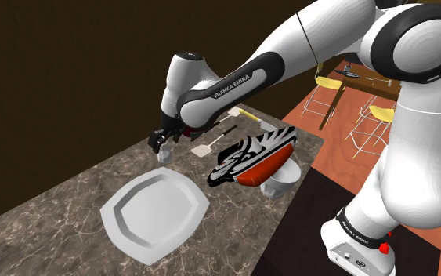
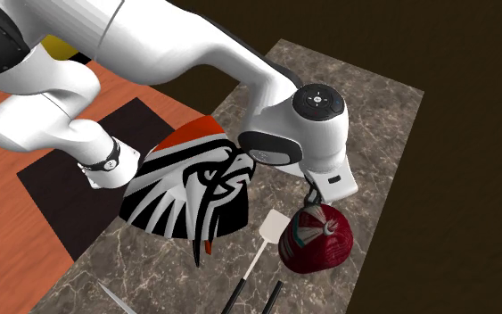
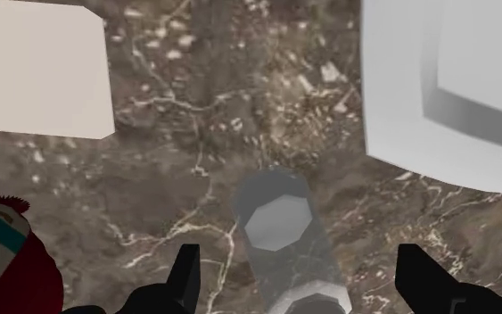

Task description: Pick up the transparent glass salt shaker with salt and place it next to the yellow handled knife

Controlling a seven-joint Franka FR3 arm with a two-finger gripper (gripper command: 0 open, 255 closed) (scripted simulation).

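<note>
A: Gripper (image 3: 300,268) state?
B: Fingers spread wide, nothing held. Salt shaker (image 3: 277,223) stands upright on the marble counter (image 3: 204,107), between the fingers, neither touching it.
A: Centred?
B: No, it's nearer one finger than the other. Main risk: on closing, that finger hits first and shoves or tips the shaker before the other one arrives.
A: Other grasp risks?
B: It looks smooth and narrow, so I'd guess a pinch near the cap could let it slip. Can't tell how far down the fingers reach.
A: Clutter?
B: Red knit hat (image 3: 8,259) is close beside one finger and the white plate (image 3: 445,89) is close on the other side. The spatula (image 3: 39,71) blade lies just beyond. A skewed descent could clip the hat.
A: And the carry?
B: In the shoulder view the yellow-handled knife (image 1: 248,115) lies further back on the counter, well apart from the shaker. The spatula and the big striped red-black-white object (image 1: 254,155) lie near that route. A low carry could knock them, and a tilted set-down could topple the shaker onto the knife.
</note>
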